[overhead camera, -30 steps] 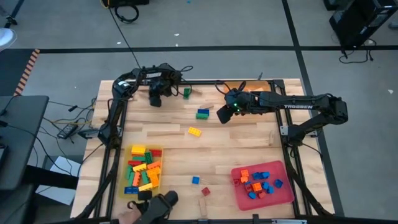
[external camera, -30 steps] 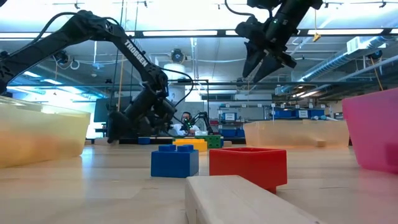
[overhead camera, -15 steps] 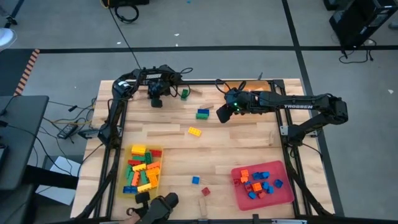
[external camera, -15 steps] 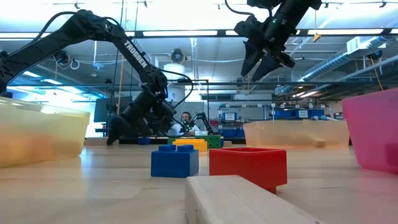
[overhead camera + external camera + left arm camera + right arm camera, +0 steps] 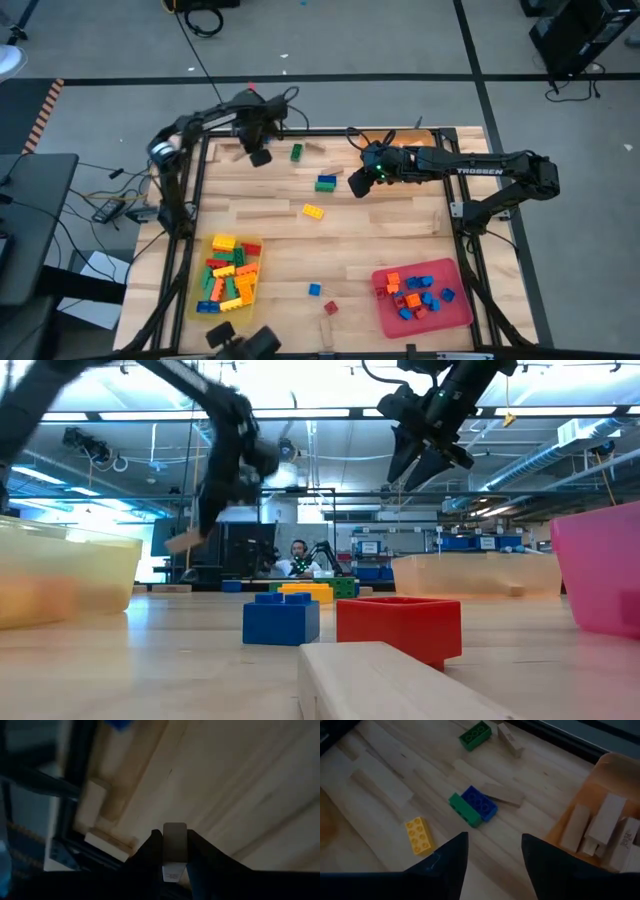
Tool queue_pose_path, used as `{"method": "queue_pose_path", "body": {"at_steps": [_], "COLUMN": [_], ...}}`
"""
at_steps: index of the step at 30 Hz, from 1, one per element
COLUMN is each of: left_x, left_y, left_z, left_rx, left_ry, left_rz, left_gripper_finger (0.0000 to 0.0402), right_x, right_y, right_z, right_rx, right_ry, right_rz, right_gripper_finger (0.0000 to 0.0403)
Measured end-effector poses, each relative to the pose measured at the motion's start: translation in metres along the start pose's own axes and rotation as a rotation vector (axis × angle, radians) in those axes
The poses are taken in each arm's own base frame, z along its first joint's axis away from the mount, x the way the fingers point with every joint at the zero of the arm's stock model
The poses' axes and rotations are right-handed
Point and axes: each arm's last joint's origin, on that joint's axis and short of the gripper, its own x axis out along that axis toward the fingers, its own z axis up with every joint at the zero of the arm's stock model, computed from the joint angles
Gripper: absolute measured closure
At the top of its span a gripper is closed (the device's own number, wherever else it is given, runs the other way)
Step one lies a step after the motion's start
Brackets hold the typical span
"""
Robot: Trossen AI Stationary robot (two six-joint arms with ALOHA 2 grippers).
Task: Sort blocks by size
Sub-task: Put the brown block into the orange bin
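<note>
left gripper (image 5: 174,851) clamps tan wooden block (image 5: 174,840), long axis along fingers.

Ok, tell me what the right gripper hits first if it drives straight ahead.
Probably the joined blue and green bricks: they lie straight ahead of the open right gripper, which hangs above the table. Depth is uncertain.

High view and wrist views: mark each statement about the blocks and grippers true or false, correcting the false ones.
1. The left gripper holds a tan block. True.
2. The right gripper holds a yellow brick. False: its fingers are apart and empty; that brick lies on the table.
3. The red tray holds small bricks. True.
4. The blue brick lies alone. False: it touches a green brick.
</note>
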Motion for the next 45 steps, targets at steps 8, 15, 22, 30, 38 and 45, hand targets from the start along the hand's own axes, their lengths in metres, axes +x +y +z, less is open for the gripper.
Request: {"method": "queue_pose_path", "body": {"at_steps": [8, 15, 22, 30, 38, 45], "left_x": [-0.09, -0.143, -0.128, -0.091, -0.084, -0.086], "left_y": [-0.026, -0.05, -0.082, -0.126, -0.154, -0.173], "left_z": [-0.041, -0.073, -0.087, -0.086, -0.082, -0.085], "left_rx": [-0.1, -0.079, -0.125, -0.187, -0.179, -0.149], "left_ry": [-0.472, -0.849, -1.158, -1.401, -1.452, -1.445], "left_rz": [-0.051, -0.205, -0.317, -0.554, -0.688, -0.747], "left_gripper_finger": [0.0338, 0.0338, 0.0338, 0.0338, 0.0338, 0.0332], "right_x": [0.0, -0.003, -0.028, -0.035, -0.025, -0.026], "right_y": [-0.002, 0.004, 0.008, 0.008, 0.012, 0.011], "right_z": [-0.003, -0.01, -0.021, -0.046, -0.05, -0.044], "right_rx": [-0.017, -0.074, -0.164, -0.23, -0.263, -0.242], "right_ry": [0.032, 0.064, 0.053, -0.13, -0.351, -0.388], "right_rz": [-0.02, 0.005, -0.003, 0.295, 0.567, 0.583], "right_gripper_finger": [0.0209, 0.0204, 0.0213, 0.023, 0.0245, 0.0235]}}
